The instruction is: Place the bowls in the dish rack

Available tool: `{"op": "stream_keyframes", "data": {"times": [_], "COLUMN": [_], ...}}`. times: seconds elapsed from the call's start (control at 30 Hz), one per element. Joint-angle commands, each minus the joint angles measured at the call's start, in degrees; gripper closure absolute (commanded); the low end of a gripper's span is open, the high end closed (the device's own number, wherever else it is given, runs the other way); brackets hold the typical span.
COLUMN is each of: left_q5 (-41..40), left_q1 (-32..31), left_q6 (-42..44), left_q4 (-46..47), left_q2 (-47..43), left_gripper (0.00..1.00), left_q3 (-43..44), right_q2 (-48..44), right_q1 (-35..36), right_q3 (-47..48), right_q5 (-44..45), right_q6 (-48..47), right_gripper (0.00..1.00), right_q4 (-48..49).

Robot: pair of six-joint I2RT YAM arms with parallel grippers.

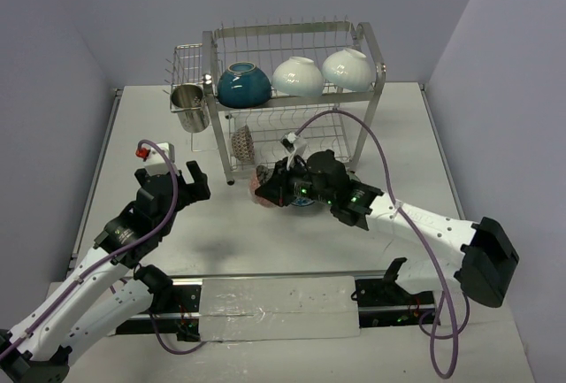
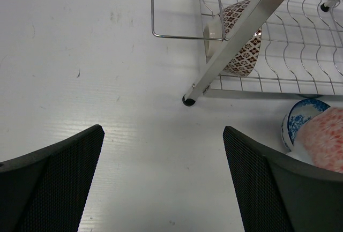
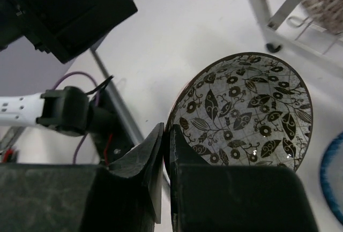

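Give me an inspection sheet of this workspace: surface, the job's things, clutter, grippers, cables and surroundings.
Surface: white table, faint scuffs, no spills seen.
Job's things: dish rack holds a teal bowl, a white bowl and a second white bowl on top, and a brown-patterned bowl below; blue-white bowl on the table.
Clutter: steel cup in the side basket.
Grippers: left gripper open, empty; right gripper shut on the rim of a leaf-patterned bowl.
Cables: purple cable arcs in front of the rack.
Surroundings: plain walls; nothing else seen.
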Motion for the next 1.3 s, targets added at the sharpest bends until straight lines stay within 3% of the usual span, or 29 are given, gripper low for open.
{"op": "stream_keyframes", "data": {"times": [0.0, 0.3, 0.93, 1.27], "left_q5": [-0.2, -0.2, -0.3, -0.5], "left_q1": [0.3, 0.3, 0.4, 0.3], "left_q6": [0.2, 0.2, 0.1, 0.1], "left_q4": [1.3, 1.3, 1.2, 1.2], "left_q2": [-0.5, -0.4, -0.3, -0.3], "left_gripper": [0.01, 0.01, 0.01, 0.01], "left_q3": [0.5, 0.5, 0.6, 0.5], "right_q2": [1.5, 10.1, 22.8, 24.9], "right_q1": [-1.5, -8.3, -19.2, -22.6], "right_q3": [-2.6, -5.6, 4.5, 7.0], "right_q5": [-10.9, -24.4, -35.0, -32.1], "right_q6": [7.2, 20.7, 27.9, 28.4], "right_gripper": [1.00, 1.00, 1.00, 1.00], "right_q4": [16.2, 36.3, 42.8, 45.5]}}
